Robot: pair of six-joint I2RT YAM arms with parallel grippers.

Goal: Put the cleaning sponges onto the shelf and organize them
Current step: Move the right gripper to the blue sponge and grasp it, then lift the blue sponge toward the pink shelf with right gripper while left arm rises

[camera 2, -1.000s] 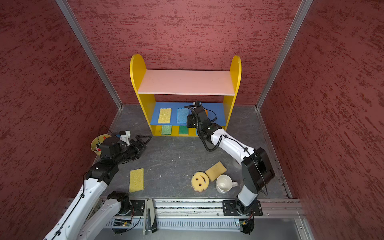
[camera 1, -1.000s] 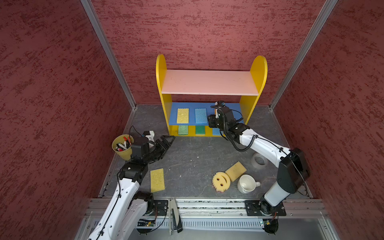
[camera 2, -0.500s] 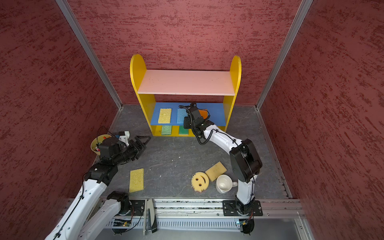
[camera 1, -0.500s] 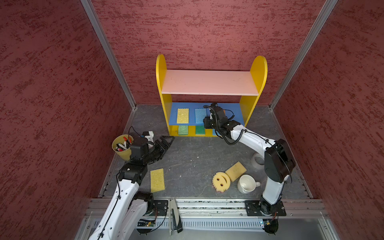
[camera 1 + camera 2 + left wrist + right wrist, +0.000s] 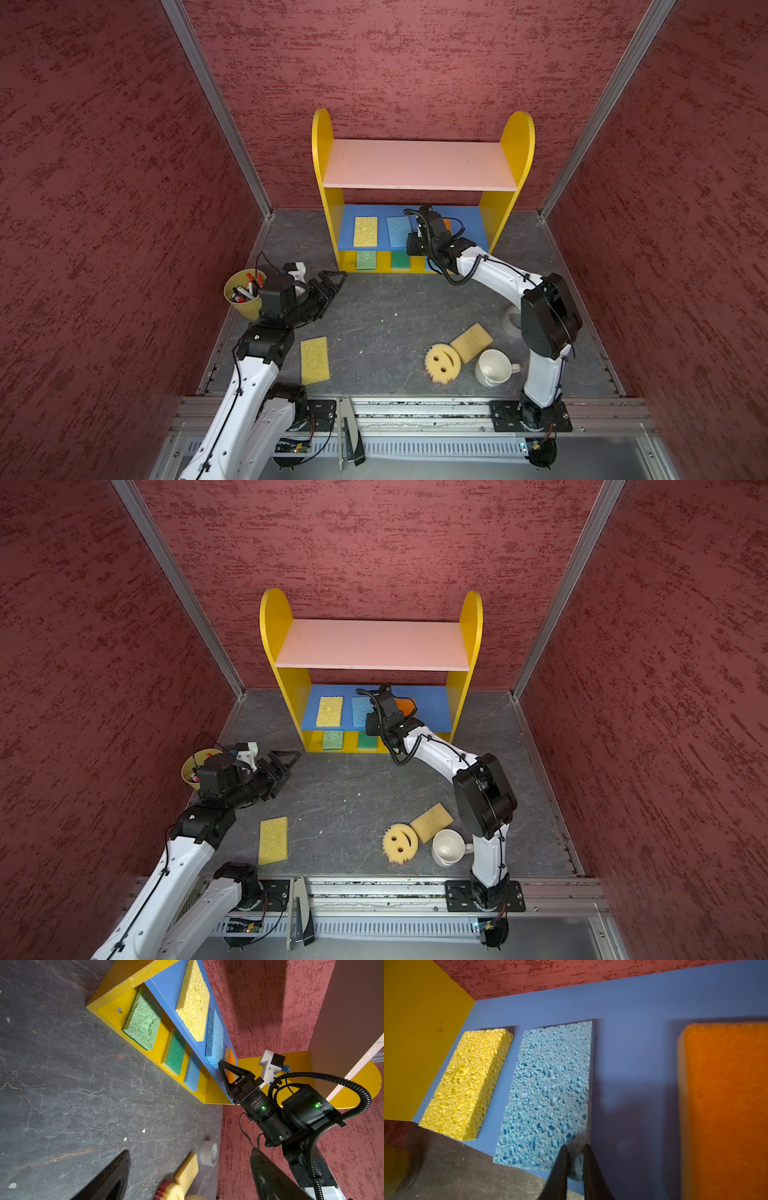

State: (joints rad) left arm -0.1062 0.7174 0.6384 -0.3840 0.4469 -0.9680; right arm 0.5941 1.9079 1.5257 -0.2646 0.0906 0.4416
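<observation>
the right gripper (image 5: 574, 1150) is clenched, its tips drawn together at the near right corner of the blue sponge (image 5: 550, 1088) (whether they nip a bit of foam or merely touch it i cannot tell). this sponge lies flat on the blue middle board (image 5: 633, 1053) of the shelf (image 5: 419, 164). in a top view its body runs away from the tips toward 11 o'clock, long axis 12 to 6. a pull on that corner would, i judge, swing the pad rather than slide it. the left gripper (image 5: 336, 279) hangs released and well apart, so the right arm is nearer. both wrist views show the tips and the orange-faced sponge (image 5: 724, 1105) beside them. both top views show the sponges on the tabletop (image 5: 386, 316): loose yellow sponge (image 5: 315, 360), smiley sponge (image 5: 442, 363), tan sponge (image 5: 471, 341).
</observation>
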